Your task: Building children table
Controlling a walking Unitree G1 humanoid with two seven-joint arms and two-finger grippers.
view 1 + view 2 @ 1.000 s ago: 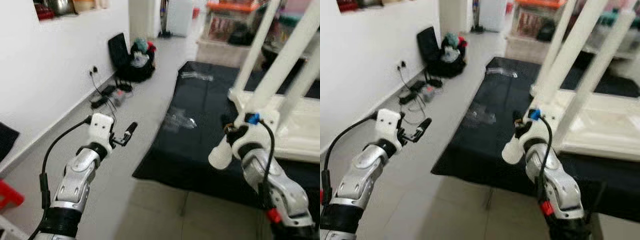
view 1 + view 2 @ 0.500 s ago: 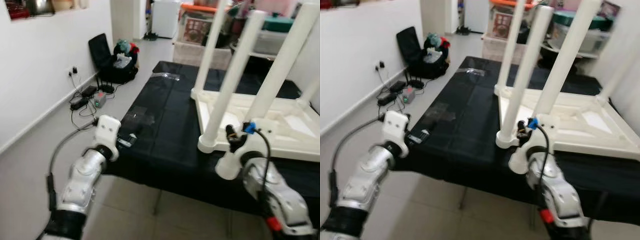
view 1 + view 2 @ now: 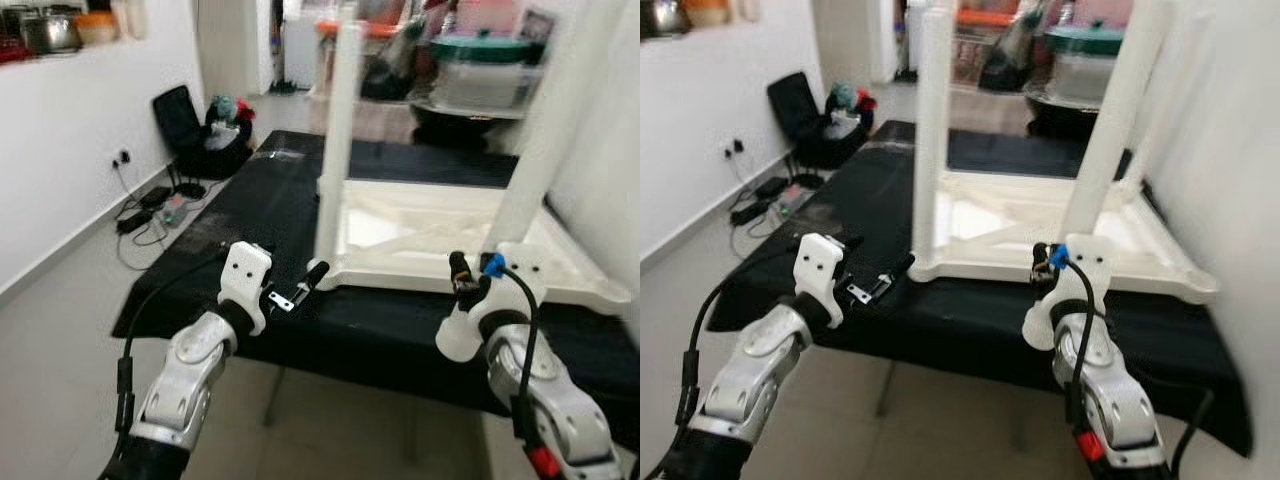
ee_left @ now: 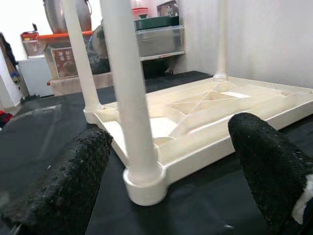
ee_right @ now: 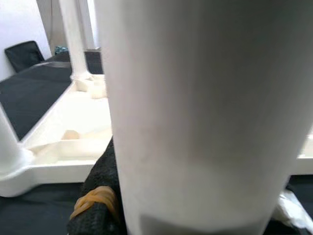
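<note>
Two grippers at an upturned white table (image 3: 440, 235) lying on a black mat (image 3: 250, 200). Left gripper (image 4: 171, 166) spread wide before the near leg (image 3: 335, 150). Right gripper (image 3: 465, 285) wrapped around another leg (image 5: 195, 112).

White children's table (image 3: 420, 235), upside down on black mat, legs pointing up

Two silver metallic arms are showing black bands at the segment joints. Each wrist is carrying a white plastic camera housing with small screw holes. A black cable is looping along each forearm. The left gripper (image 3: 305, 285) is showing long black fingers (image 4: 73, 183) with a pebbled texture. The right gripper (image 3: 462, 280) is bearing a blue connector, a red tag lower down, and an orange rubber band on one finger.
</note>
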